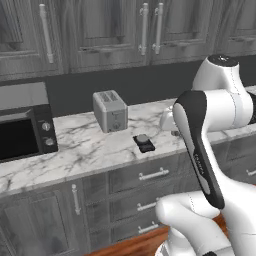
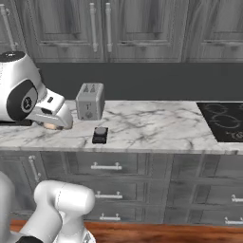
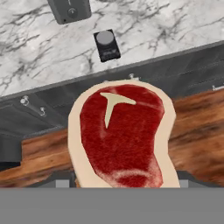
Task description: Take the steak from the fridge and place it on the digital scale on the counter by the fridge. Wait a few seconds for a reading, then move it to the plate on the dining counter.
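Hand view: steak (image 3: pixel 122 140) held up close (digital scale (image 3: pixel 107 45) beyond).

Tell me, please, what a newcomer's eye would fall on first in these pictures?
The raw red steak looms large in the hand view, held in the pincer above the cabinet fronts. Beyond it, the small black digital scale sits near the marble counter's front edge, with the silver toaster behind it.

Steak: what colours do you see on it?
Steak: deep red middle, pale tan rim, seen best in the hand view.
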